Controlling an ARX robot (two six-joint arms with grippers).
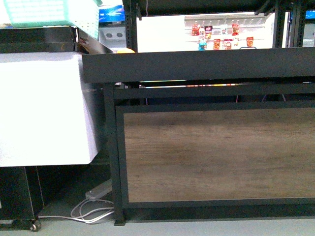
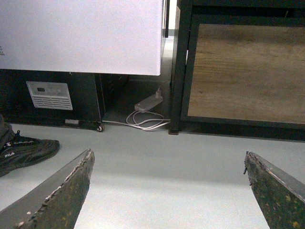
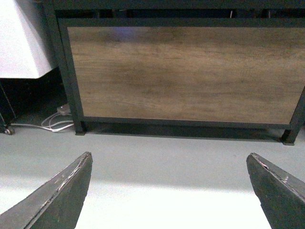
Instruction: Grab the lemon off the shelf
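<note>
The shelf [image 1: 197, 66] fills the front view, with a black tray deck on top and a wood-grain panel [image 1: 216, 152] below. A small yellow-orange sliver [image 1: 125, 50] peeks over the tray's rim at the left; I cannot tell whether it is the lemon. Neither arm shows in the front view. My left gripper [image 2: 167, 153] is open over bare grey floor, facing the shelf's left leg [image 2: 177, 71] and panel [image 2: 243, 71]. My right gripper [image 3: 169, 155] is also open over the floor, low in front of the wood-grain panel [image 3: 186, 71]. Nothing lies between either pair of fingers.
A white chest cabinet [image 1: 44, 108] stands left of the shelf, with a green basket [image 1: 54, 12] above it. A power strip and white cables [image 1: 98, 191] lie on the floor by the shelf leg. A black shoe [image 2: 24, 150] shows at one edge of the left wrist view.
</note>
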